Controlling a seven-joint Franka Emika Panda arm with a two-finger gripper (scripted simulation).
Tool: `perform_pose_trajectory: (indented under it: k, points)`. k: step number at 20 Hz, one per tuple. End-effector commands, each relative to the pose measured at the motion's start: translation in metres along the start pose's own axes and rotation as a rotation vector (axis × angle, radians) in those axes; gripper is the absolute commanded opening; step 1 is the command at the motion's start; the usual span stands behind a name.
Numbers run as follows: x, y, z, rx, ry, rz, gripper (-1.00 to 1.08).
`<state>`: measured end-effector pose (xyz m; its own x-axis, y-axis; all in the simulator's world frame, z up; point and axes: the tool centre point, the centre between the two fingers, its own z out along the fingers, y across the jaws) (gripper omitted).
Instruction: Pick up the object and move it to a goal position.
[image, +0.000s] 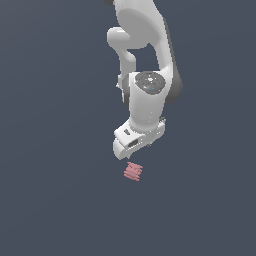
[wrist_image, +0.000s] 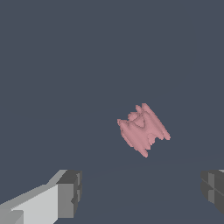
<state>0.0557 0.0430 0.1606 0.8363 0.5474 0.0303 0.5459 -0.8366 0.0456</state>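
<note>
In the exterior view the white arm (image: 145, 60) hangs at upper centre, its pincer (image: 137, 145) just above the pink ribbed block (image: 133, 171), not touching it. In the wrist view the pincer (wrist_image: 142, 197) is spread wide, gripping nothing; the block (wrist_image: 142, 129) lies right of centre, clear of both fingers (wrist_image: 70, 192).

The white Panda arm (image: 145, 55) comes down from the upper part of the exterior view, its links folded close together and its last segment pointing downward. The wrist flange (image: 151, 82) (a round grey face with small coloured dots) faces the camera. Below it the white hand body sits tilted, its lower end toward the exterior view's left. In the wrist view the gripper (wrist_image: 142, 194) has its jaws spread wide apart, the two dark grey fingertips (wrist_image: 70, 192) standing well separated with nothing between them.
</note>
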Motion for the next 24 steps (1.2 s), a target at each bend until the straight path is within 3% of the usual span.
perform_pose_trajectory:
  k: [1,16,24]
  points:
    - [0.003,0.003,0.007,0.004,-0.004,-0.067,1.0]
    - [0.015,0.024,0.051,0.035,-0.017,-0.451,1.0]
    - [0.018,0.031,0.067,0.048,-0.016,-0.585,1.0]
